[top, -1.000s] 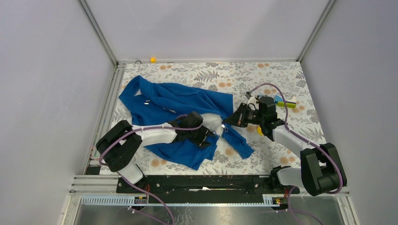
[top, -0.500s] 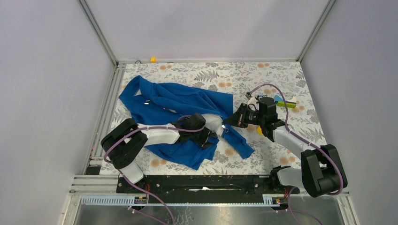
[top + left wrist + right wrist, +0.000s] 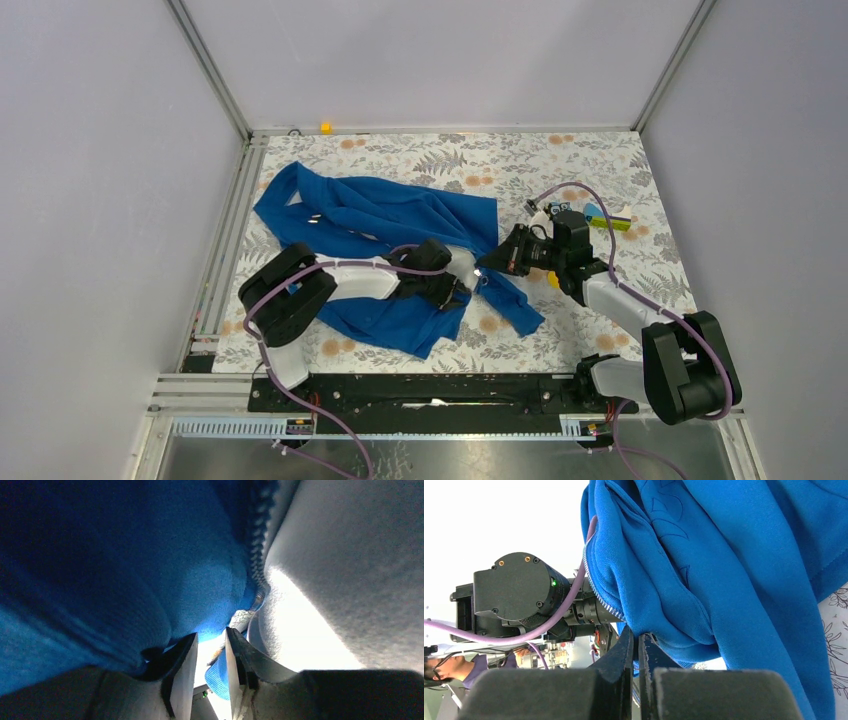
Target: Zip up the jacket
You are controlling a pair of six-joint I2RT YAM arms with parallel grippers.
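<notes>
The royal-blue jacket [image 3: 380,225] lies crumpled on the left half of the floral table, with a patch of white lining [image 3: 462,262] showing near the middle. My left gripper [image 3: 458,290] rests on the jacket's lower right part. In the left wrist view its fingers [image 3: 182,665] stand a narrow gap apart, pressed under blue fabric [image 3: 125,555], zipper teeth [image 3: 257,540] and white lining [image 3: 345,555]. My right gripper [image 3: 490,262] is shut on a fold of the jacket's edge [image 3: 674,580], beside a row of zipper teeth [image 3: 601,602]. No zipper pull shows.
A yellow-green object [image 3: 612,222] and a small yellow thing [image 3: 553,280] lie by the right arm. An orange dot [image 3: 325,127] sits at the back rail. Metal rails run along the table's left edge [image 3: 232,220]. The jacket's lower flap hangs toward the front [image 3: 515,310].
The left arm's elbow and shoulder have swung right, and its gripper has moved a little right on the jacket. The right gripper has held its grip and barely moved.
</notes>
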